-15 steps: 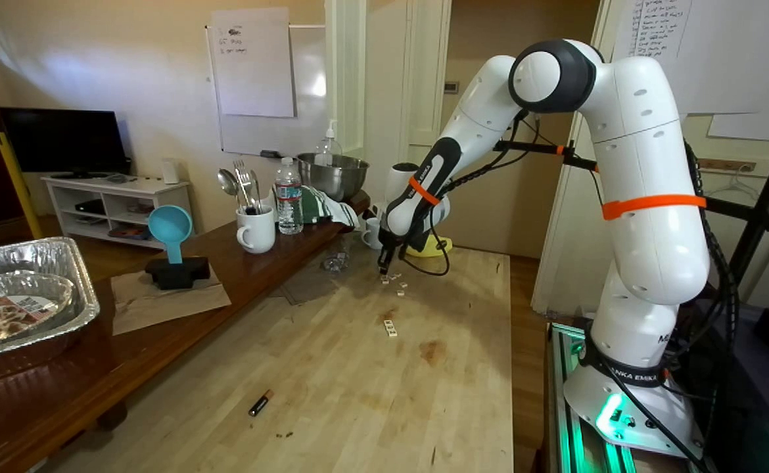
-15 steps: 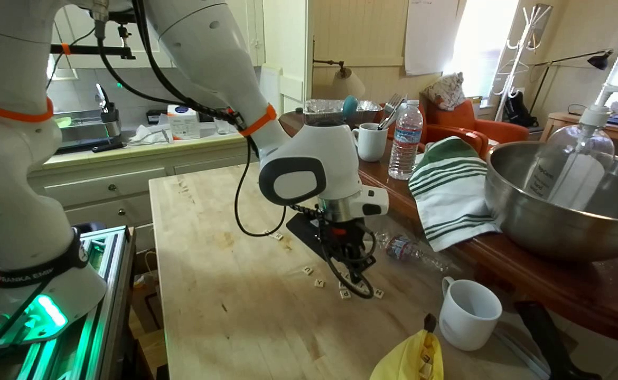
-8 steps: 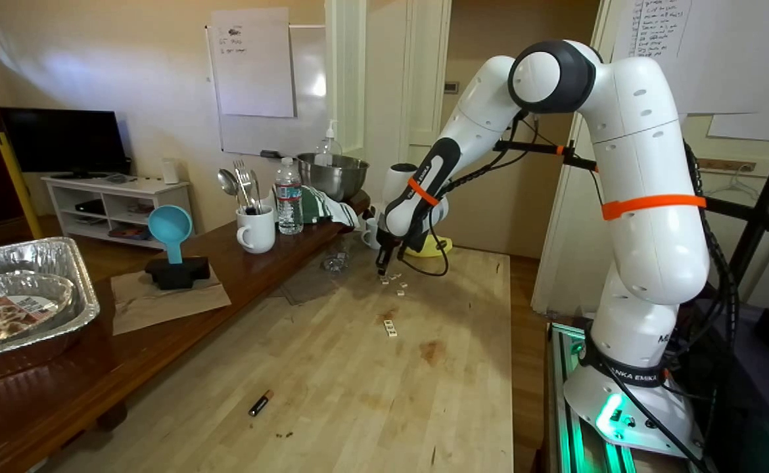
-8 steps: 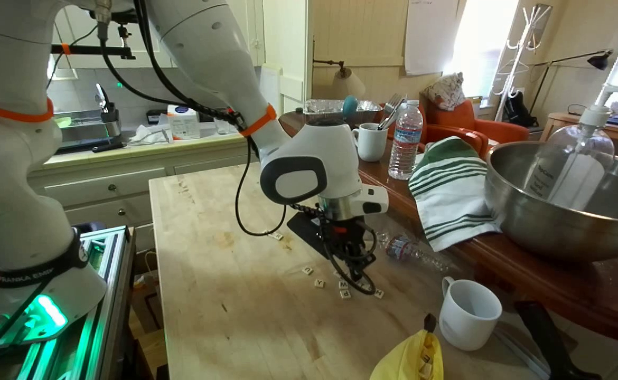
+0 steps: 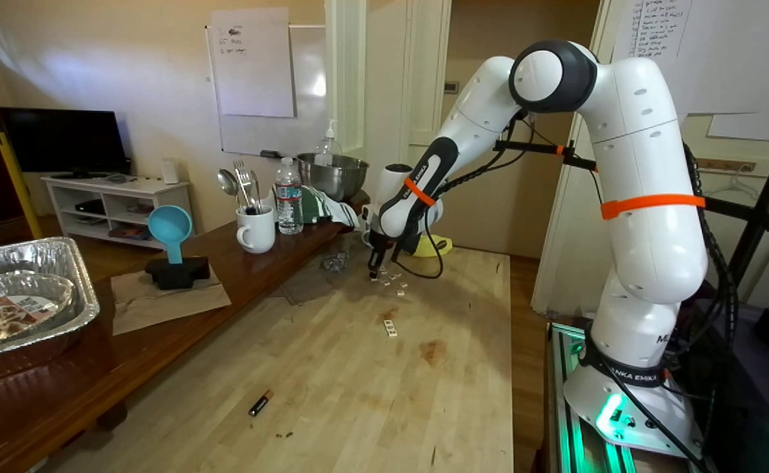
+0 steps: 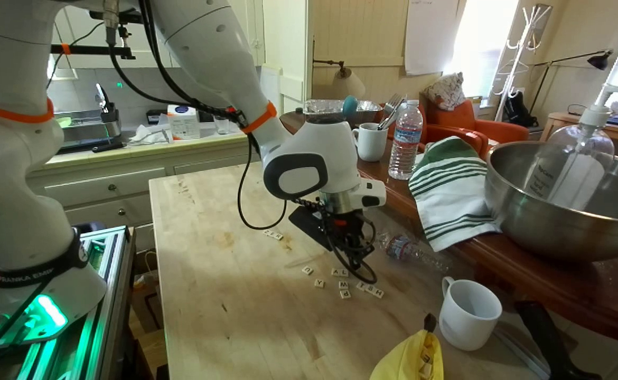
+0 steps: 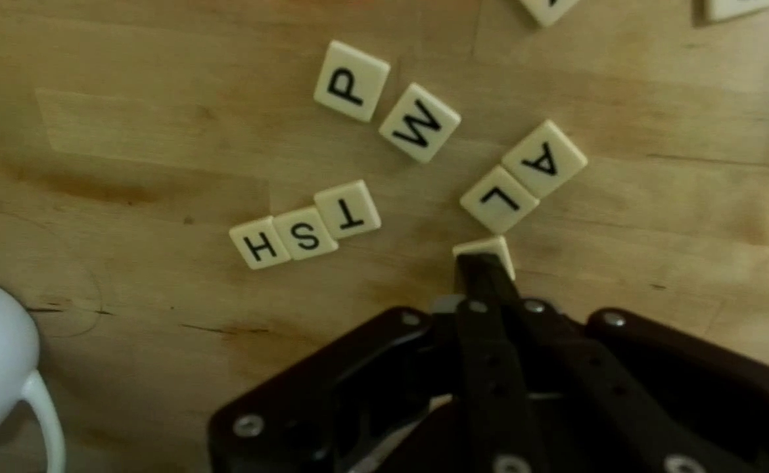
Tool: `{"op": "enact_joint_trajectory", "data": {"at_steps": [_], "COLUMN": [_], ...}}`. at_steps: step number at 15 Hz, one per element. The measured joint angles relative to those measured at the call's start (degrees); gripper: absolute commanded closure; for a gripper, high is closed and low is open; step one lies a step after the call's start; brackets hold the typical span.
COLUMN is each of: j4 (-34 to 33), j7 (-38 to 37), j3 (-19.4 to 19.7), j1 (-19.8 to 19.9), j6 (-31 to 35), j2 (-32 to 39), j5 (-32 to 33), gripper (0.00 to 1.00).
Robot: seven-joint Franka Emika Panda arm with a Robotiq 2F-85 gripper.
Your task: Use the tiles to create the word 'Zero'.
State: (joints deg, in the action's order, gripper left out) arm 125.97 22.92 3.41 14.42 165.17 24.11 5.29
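On the wooden table (image 5: 358, 401), lettered tiles (image 7: 351, 80) are scattered near a white mug (image 6: 467, 327), a short row (image 6: 273, 234) well apart. The gripper (image 7: 480, 261) is clenched, one tile (image 7: 489, 246) partly hidden by its tip; contact cannot be judged.

A green-striped towel (image 6: 452, 192) is hanging over the edge of the dark wood counter (image 5: 85, 374), between an upright water bottle (image 6: 406, 141) and a steel bowl (image 6: 562, 229); a pump bottle (image 6: 578, 161) is standing in the bowl. On the table (image 5: 463, 407), another bottle (image 6: 410, 250) is lying and a white mug (image 6: 470, 317) is standing near the counter's edge. A copper-topped battery (image 5: 261, 403) is lying well apart.
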Motion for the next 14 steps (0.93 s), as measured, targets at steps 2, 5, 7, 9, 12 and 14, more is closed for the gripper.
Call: {"op": "enact_joint_trajectory", "data": {"at_steps": [2, 5, 7, 9, 12, 14], "j4": [0.00, 0.09, 0.33, 0.91, 2.35, 3.76], "j7": [0.11, 0.45, 0.62, 0.63, 0.55, -0.22], "j3": [-0.55, -0.92, -1.17, -1.35, -1.20, -0.37], "j1": [0.14, 0.14, 0.14, -0.03, -0.76, -1.97], "j6": [0.00, 0.00, -0.05, -0.07, -0.07, -0.04], "j2": [-0.01, -0.08, -0.25, -0.62, -1.56, -2.48], "j5": [0.00, 0.03, 0.04, 0.12, 0.57, 1.46], "gripper": [1.00, 1.00, 1.00, 1.00, 1.00, 1.00]}}
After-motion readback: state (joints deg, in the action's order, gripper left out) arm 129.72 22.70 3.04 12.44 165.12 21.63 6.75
